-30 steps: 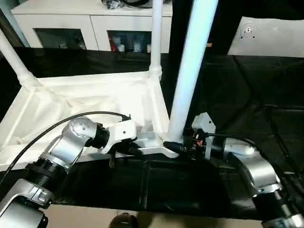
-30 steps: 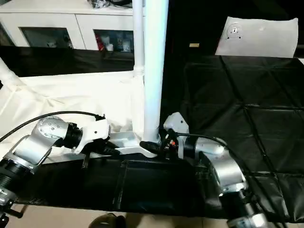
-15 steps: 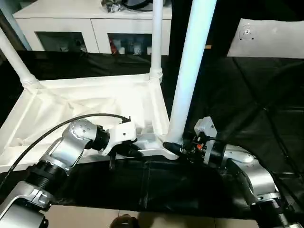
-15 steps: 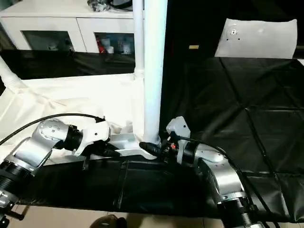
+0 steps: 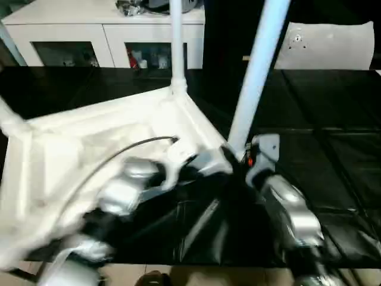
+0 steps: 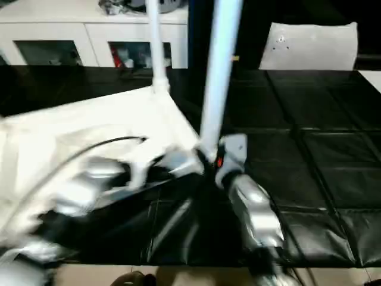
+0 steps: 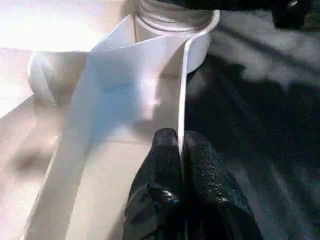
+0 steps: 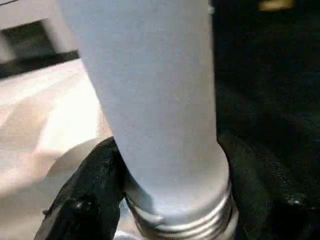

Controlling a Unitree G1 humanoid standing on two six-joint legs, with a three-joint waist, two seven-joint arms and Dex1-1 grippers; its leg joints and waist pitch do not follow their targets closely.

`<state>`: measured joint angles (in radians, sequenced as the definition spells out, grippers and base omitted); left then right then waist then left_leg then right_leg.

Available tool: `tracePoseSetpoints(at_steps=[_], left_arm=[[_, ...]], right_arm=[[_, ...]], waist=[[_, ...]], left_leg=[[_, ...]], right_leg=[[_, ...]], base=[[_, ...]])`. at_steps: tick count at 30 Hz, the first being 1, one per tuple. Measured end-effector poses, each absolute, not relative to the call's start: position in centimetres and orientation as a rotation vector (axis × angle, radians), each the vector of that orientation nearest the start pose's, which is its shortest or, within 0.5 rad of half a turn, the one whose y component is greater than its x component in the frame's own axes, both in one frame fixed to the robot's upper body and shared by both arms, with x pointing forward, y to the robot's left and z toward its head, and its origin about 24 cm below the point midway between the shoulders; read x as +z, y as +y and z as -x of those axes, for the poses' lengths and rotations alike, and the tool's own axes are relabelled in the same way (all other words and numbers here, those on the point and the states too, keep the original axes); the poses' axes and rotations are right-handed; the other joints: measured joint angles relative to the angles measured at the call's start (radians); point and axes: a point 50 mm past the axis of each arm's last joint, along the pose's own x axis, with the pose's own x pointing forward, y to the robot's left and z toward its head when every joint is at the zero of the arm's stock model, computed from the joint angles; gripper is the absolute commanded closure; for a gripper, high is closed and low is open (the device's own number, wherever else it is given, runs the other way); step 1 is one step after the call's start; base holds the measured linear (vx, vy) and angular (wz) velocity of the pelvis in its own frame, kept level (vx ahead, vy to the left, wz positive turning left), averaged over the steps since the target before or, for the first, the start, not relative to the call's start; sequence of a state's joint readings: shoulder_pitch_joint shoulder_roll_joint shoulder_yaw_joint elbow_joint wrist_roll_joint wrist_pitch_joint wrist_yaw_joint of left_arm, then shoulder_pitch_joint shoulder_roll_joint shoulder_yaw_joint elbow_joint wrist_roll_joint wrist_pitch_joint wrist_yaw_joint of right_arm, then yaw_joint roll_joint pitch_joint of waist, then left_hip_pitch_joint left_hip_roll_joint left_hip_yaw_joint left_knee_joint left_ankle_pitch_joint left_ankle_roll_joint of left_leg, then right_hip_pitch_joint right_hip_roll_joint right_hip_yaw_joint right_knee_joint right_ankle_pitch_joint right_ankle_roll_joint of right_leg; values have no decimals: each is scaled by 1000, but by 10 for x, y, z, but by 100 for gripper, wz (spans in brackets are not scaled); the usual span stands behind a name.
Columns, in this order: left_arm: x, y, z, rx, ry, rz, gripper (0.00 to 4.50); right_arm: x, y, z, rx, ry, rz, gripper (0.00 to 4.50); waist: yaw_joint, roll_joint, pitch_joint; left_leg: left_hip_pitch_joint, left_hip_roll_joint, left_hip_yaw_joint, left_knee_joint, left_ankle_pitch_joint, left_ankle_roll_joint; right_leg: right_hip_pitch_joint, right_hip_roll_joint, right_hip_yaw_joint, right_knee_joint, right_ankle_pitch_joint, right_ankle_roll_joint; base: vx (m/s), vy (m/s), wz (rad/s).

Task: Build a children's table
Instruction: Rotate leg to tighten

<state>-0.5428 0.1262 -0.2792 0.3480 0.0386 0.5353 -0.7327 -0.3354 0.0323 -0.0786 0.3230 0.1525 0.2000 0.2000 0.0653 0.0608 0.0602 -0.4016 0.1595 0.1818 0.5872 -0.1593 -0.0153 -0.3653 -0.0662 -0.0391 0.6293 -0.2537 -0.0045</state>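
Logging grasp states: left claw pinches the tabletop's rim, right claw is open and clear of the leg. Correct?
Not quite. The right claw is not clear: in the right wrist view its fingers wrap the leg just above the threads. The left claw does pinch the tabletop's rim.

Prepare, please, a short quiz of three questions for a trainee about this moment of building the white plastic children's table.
1. True or false: the left gripper pinches the thin white plastic rim of the table top between its two black fingers.
2. What do the right gripper's black fingers enclose? A) a glass-fronted cabinet door B) the base of the near round white leg, just above its threads C) a black cable
3. Fill in: the table top lies with its underside turned ____, so the legs point up.

Key
1. True.
2. B.
3. Up: the far corner leg stands upright in its socket.
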Motion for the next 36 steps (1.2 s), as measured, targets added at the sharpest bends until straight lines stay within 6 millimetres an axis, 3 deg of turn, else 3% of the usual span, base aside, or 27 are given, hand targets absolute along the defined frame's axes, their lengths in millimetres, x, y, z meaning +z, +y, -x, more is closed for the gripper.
tracePoseSetpoints(at_steps=[5,6,14,18,21,25,30,36], left_arm=[[56,55,-317,-924,451,-285,450],[56,55,-317,-926,443,-308,450],[60,67,-317,-952,422,-391,450],[61,79,-314,-1020,407,-410,450],[62,89,-311,-1108,389,-444,450],[62,103,-306,-1221,387,-487,450],[62,129,-303,-1341,411,-537,450],[65,144,-303,-1468,462,-586,450]], right_arm=[[43,-113,-322,134,183,-200,186],[44,-113,-322,132,180,-199,130],[38,-109,-315,191,165,-222,65],[29,-127,-304,250,186,-197,36],[30,-145,-294,377,179,-147,3],[37,-167,-281,611,202,-29,3],[53,-197,-268,837,249,66,3],[73,-194,-268,1081,252,93,3]], waist=[[-6,0,0],[-6,0,0],[-19,2,1],[-16,3,1],[-2,5,3],[10,6,3],[11,6,4],[19,6,4]], left_leg=[[-2,-3,1,-8,0,0],[-2,-3,1,-11,0,0],[-3,-3,2,-18,0,0],[-5,-3,3,-19,0,1],[-9,-3,3,-19,2,3],[-10,-3,3,-17,3,7],[-7,-3,5,-17,3,7],[-4,-1,9,-16,3,6]], right_leg=[[2,-4,-2,-4,6,10],[2,-4,-2,-6,6,10],[2,-4,-3,-16,7,11],[0,-3,-3,-19,6,12],[-1,-3,-5,-19,6,12],[-1,-5,-6,-19,6,12],[0,-5,-5,-18,6,12],[0,-5,-4,-14,6,12]], base=[[0,0,0],[0,0,0],[0,0,0],[0,0,0],[0,0,0],[0,0,0],[0,0,0],[0,0,0]])
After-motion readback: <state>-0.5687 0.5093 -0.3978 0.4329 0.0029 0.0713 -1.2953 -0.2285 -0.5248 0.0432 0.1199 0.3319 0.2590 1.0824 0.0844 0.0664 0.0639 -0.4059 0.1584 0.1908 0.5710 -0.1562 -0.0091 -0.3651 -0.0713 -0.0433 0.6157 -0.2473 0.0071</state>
